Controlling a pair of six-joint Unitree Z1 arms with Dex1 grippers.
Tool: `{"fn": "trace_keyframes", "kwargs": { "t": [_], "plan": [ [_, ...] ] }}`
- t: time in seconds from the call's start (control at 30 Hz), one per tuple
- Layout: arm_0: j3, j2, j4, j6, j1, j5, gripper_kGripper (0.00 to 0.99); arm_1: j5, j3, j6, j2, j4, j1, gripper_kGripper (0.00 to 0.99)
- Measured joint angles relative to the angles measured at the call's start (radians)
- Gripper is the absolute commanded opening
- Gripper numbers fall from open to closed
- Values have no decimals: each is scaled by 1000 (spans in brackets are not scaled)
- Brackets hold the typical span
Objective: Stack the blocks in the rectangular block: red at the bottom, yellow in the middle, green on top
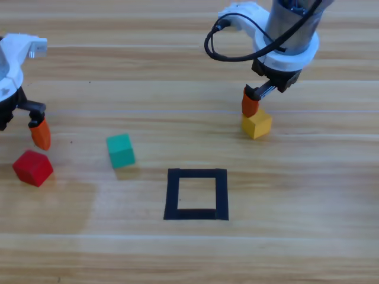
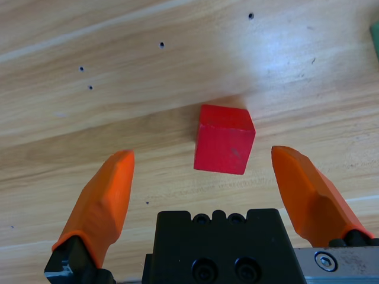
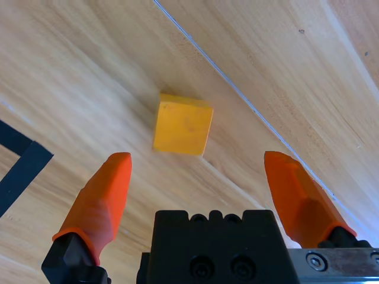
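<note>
The red cube (image 1: 32, 167) lies at the left of the table, just ahead of my open left gripper (image 2: 201, 157), whose jaws stand wide on either side of the cube (image 2: 225, 139) and above it. The teal-green cube (image 1: 121, 149) sits right of the red one. My right gripper (image 3: 196, 158) is open and hangs over the yellow cube (image 1: 256, 125), which shows a little ahead of the jaws in the right wrist view (image 3: 182, 124). The black tape square (image 1: 173, 195) lies near the middle of the table, with nothing inside it.
A corner of the tape square (image 3: 23, 168) shows at the left of the right wrist view. An edge of the green cube (image 2: 375, 38) peeks in at the right of the left wrist view. Bare wooden table (image 1: 296, 236) surrounds the square.
</note>
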Motion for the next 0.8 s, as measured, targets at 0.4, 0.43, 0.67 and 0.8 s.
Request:
{"fn": "trace_keyframes", "kwargs": {
  "t": [0.4,0.43,0.67,0.8],
  "plan": [
    [48,-7,0,13,0,-16,990,1,-188,0,142,108,-14,876],
    [52,-7,0,13,0,-18,990,5,-202,0,155,121,-14,847],
    [56,-4,-6,11,-3,-26,990,18,-363,0,260,243,-14,698],
    [56,10,-31,-1,-7,-27,990,19,-374,0,282,261,-14,430]
  ]
}}
